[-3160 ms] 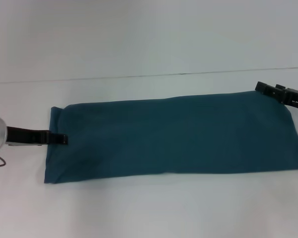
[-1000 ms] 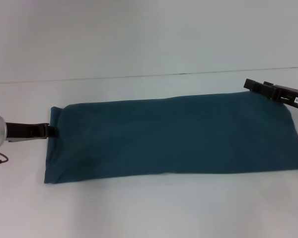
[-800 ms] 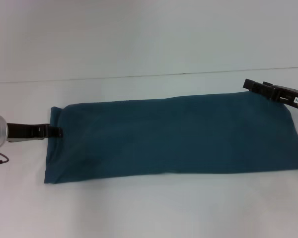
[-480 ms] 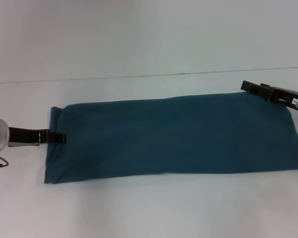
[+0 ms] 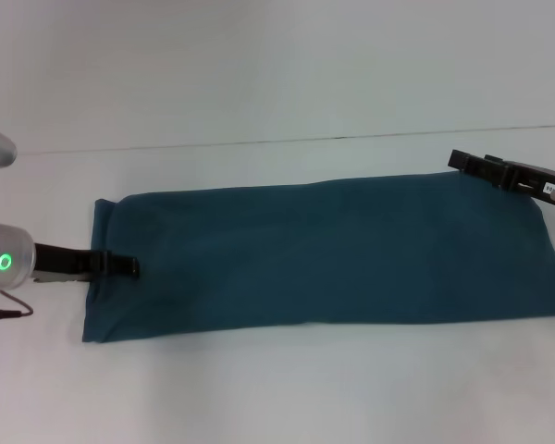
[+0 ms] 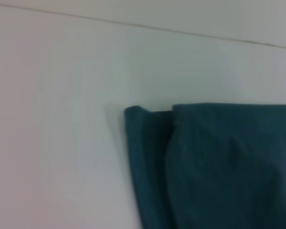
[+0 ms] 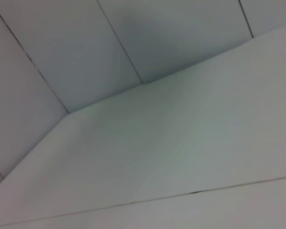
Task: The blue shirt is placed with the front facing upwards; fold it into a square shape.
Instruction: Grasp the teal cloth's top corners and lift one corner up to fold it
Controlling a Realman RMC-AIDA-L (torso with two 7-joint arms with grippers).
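Observation:
The blue shirt lies flat on the white table as a long teal strip running left to right, plain side up, with no lettering showing. My left gripper reaches low over the strip's left end, its tip just past the hem. My right gripper hovers at the strip's far right corner. The left wrist view shows a folded corner of the shirt with layered edges. The right wrist view shows no cloth.
The white table surrounds the shirt, with a thin dark seam running across it behind the shirt. The shirt's right end reaches the edge of the head view. White table and wall panels fill the right wrist view.
My left gripper pulled back slightly, then came forward and lower, and now reaches farther over the shirt's left end. My right gripper has shifted slightly left. The shirt has not moved.

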